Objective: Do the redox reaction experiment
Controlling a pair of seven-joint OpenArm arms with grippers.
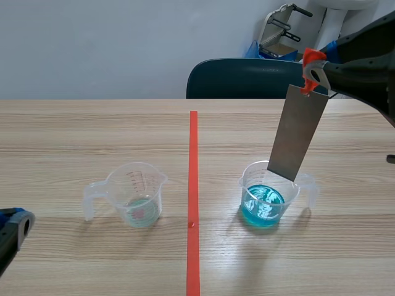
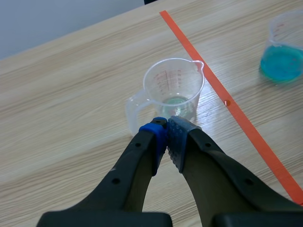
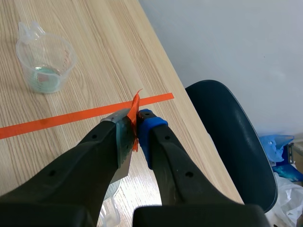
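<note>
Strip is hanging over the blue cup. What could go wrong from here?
1. The right gripper pinches the metal strip only at its orange tab, so the strip may slip or swing.
2. The strip's lower edge hangs by the rim of the cup of blue liquid; lowered off-centre, it could catch the rim and tip the cup.

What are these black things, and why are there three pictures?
The black things are two robot arms, each ending in a two-fingered hand. One picture looks across the table from between the arms; the other two come from cameras on the wrists. On the table stand a measuring cup of blue liquid and a nearly empty measuring cup, with an orange-red tape line between them. The right hand pinches a grey metal strip hanging over the blue liquid. The left hand is shut and holds nothing.
</note>
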